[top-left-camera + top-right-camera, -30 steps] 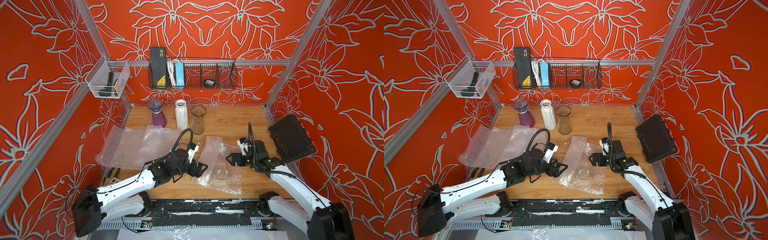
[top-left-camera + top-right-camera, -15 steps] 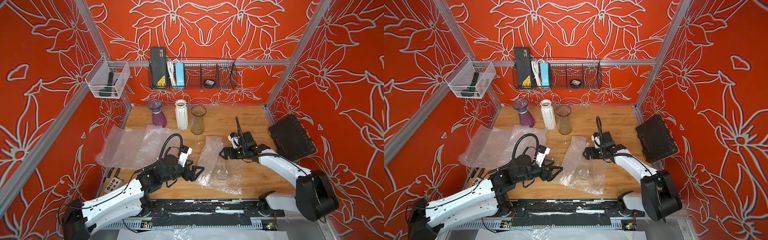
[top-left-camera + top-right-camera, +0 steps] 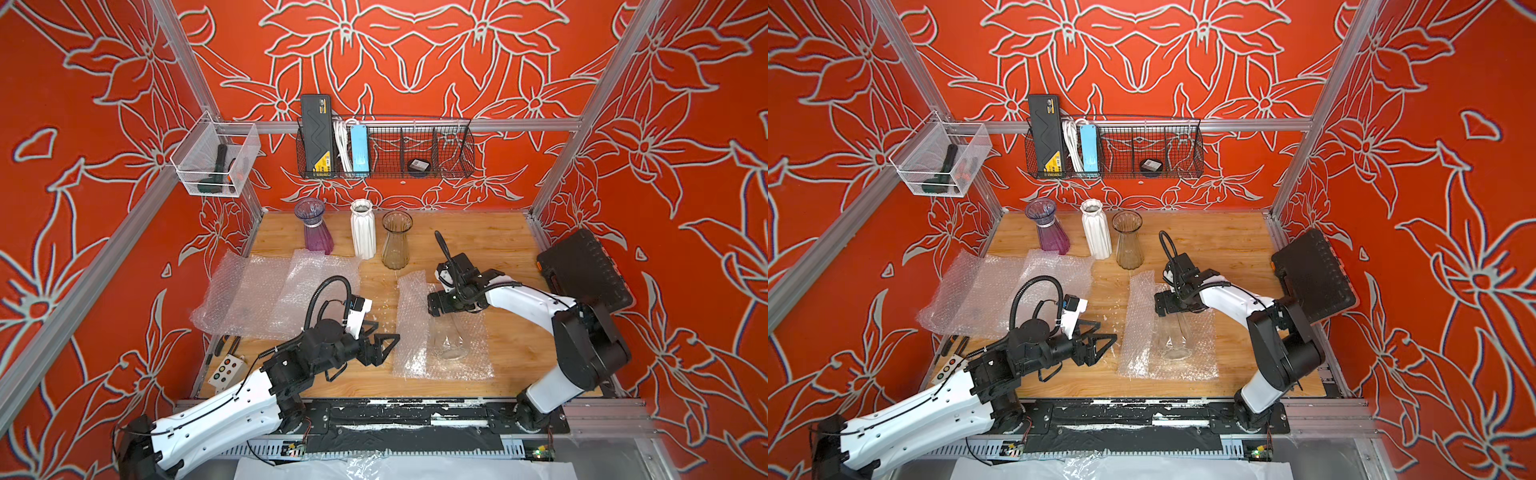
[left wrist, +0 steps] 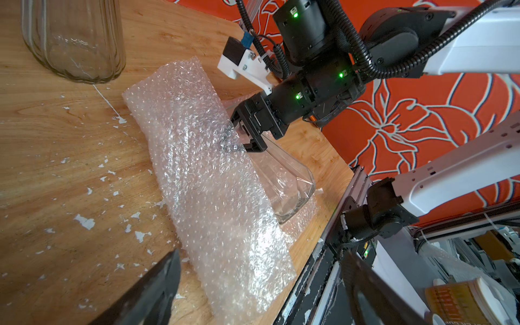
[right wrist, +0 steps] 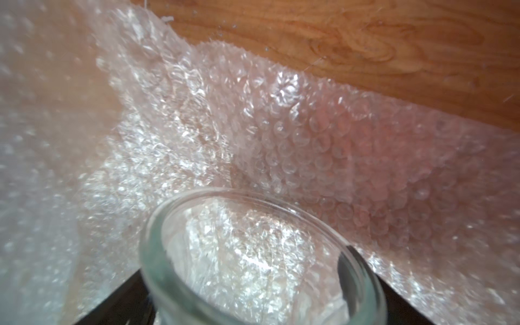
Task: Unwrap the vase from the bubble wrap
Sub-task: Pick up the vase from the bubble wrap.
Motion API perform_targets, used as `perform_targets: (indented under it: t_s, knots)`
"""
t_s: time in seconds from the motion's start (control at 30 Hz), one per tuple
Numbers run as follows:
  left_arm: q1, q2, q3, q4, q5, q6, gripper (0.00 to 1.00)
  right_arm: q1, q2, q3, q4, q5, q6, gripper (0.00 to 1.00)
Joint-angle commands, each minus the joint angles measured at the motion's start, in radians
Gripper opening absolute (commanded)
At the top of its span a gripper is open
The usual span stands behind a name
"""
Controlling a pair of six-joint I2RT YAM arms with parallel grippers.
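A clear glass vase lies on its side on an opened sheet of bubble wrap, its base toward the front edge. My right gripper is closed on the vase's neck. In the right wrist view the vase's round mouth sits between the dark fingers over crinkled bubble wrap. My left gripper hovers open and empty just left of the wrap. One flap of bubble wrap stands up beside the vase.
A purple vase, a white ribbed vase and a smoky glass vase stand at the back. Loose bubble wrap sheets cover the left of the table. A black case leans at the right wall; a button box lies front left.
My right gripper has slid left and a little farther back onto the vase's neck, its elbow swinging in to the left. The left gripper has drawn back slightly from the wrap.
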Motion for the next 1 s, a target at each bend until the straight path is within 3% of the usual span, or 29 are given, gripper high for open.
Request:
perform_targets:
  t_s: [0.0,0.3,0.5,0.8,0.97]
  knots:
    - [-0.001,-0.007,0.003,0.025,-0.024,0.002,0.87,0.012,0.019,0.034,-0.117,0.134,-0.062,0.94]
    - [-0.001,-0.042,-0.007,0.021,-0.052,0.009,0.86,0.012,0.069,0.064,-0.142,0.179,-0.07,0.8]
    - [0.0,-0.046,-0.01,0.021,-0.051,0.01,0.86,0.014,0.107,0.084,-0.154,0.203,-0.078,0.75]
    - [0.001,-0.056,-0.011,0.014,-0.05,0.007,0.86,0.014,-0.01,0.063,-0.155,0.204,-0.063,0.24]
    - [0.0,-0.045,-0.007,0.011,-0.038,0.005,0.86,0.014,-0.156,0.037,-0.132,0.19,-0.059,0.12]
